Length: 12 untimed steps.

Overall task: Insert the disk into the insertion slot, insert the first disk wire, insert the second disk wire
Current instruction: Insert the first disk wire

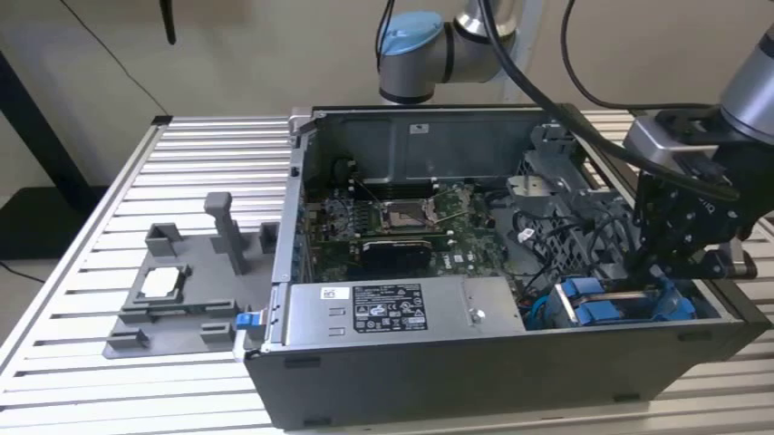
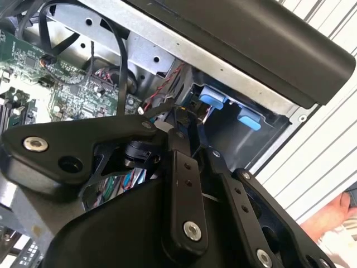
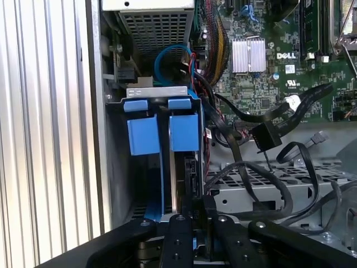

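Two blue carrier tabs [image 3: 142, 134] stand side by side at the mouth of the grey drive cage. The disk [image 3: 187, 173] sits edge-on under one of them, and looks to be in the insertion slot [image 3: 164, 178]. The pincer [image 3: 198, 209] reaches into the corner of the computer case [image 1: 484, 362] at the exterior view's right. Its fingers are drawn nearly together on a disk wire's plug at the disk's near end, and it has hold of nothing else. The main risk, as I judge it, is a skewed push: if the plug tips against its socket, it could bind short of seating. Loose black cables [image 3: 262, 137] loop just beside the bay, and one could be dragged by the pincer's links. The case wall is also close to the pincer. The open case lies on a slatted metal surface [image 1: 194, 154], with a grey fixture tray [image 1: 181, 299] beside it at the exterior view's left. A plain pale wall and the arm's blue-capped joint [image 1: 423, 54] stand behind.
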Available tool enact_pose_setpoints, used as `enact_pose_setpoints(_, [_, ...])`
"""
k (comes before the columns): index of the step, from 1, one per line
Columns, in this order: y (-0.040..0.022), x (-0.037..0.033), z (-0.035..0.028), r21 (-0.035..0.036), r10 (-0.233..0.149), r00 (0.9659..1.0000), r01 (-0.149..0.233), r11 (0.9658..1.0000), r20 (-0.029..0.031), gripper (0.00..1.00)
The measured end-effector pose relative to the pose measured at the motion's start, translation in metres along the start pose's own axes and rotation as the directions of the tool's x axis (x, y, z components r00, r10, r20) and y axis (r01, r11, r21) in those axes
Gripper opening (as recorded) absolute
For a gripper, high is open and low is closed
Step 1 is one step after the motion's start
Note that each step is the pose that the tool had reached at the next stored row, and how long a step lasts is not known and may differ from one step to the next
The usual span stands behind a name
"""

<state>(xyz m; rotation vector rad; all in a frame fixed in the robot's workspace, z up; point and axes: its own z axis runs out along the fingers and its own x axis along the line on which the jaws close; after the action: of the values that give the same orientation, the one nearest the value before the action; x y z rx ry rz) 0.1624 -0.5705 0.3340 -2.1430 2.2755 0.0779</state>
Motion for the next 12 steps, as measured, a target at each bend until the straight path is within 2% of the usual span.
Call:
enact_pose_setpoints(9, [0.0, 0.0, 0.0016, -0.0002, 0.0, 1.0, 0.0, 1.0, 0.0021, 0.2])
enact_pose_setpoints(10, [0.0, 0.0, 0.0011, -0.0001, 0.0, 1.0, 0.0, 1.0, 0.0015, 0.27])
enact_pose_setpoints(12, [0.0001, -0.0002, -0.0034, -0.0002, 0.0, 1.0, 0.0, 1.0, 0.0017, 0.27])
